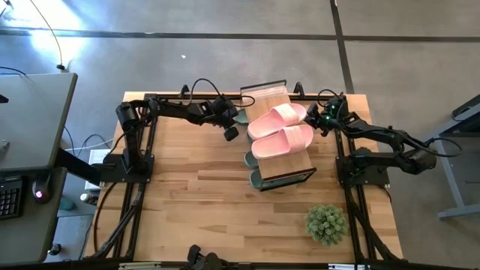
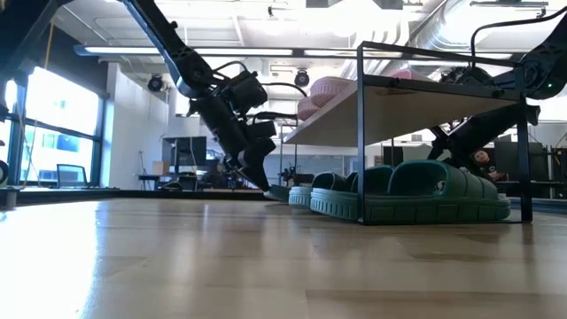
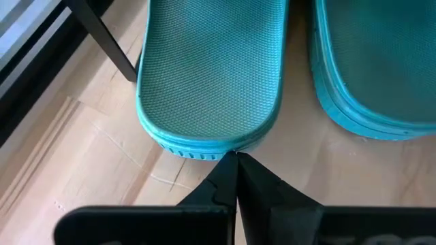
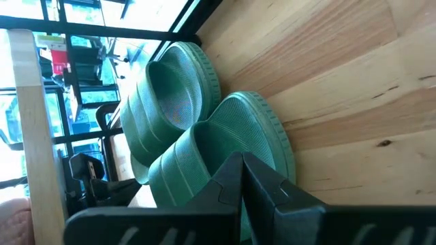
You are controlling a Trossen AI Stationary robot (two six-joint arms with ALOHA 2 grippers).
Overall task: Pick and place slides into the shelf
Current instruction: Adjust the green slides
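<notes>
The shelf [image 1: 297, 160] stands mid-table with two pale pink slides [image 1: 282, 131] lying on its wooden top panel. Sage-green slides [image 2: 425, 190] rest on their soles on the tabletop under it, side by side. My left gripper [image 1: 231, 134] is shut at the shelf's left side, its tips at the heel of one green slide [image 3: 211, 75]; a second green slide [image 3: 375, 68] lies beside that one. My right gripper [image 1: 318, 118] is shut at the shelf's far right corner, in front of two green slides [image 4: 204, 129]. My left gripper's shut fingertips [image 3: 235, 158] meet the rounded heel rim [image 3: 204, 154] of the green slide's sole. They come slanting down from the table's left. The slide lies flat on the tabletop. My right gripper's shut tips stand before the nearer green slide's ribbed strap [image 4: 194, 160]; whether they touch it, I cannot tell.
A small green potted plant [image 1: 325, 223] stands near the table's front right. The shelf's thin black frame legs [image 3: 102, 34] stand close beside the slides. Bare tabletop [image 1: 195, 202] stretches in front of the shelf. A grey desk [image 1: 30, 127] stands beyond the table's left edge.
</notes>
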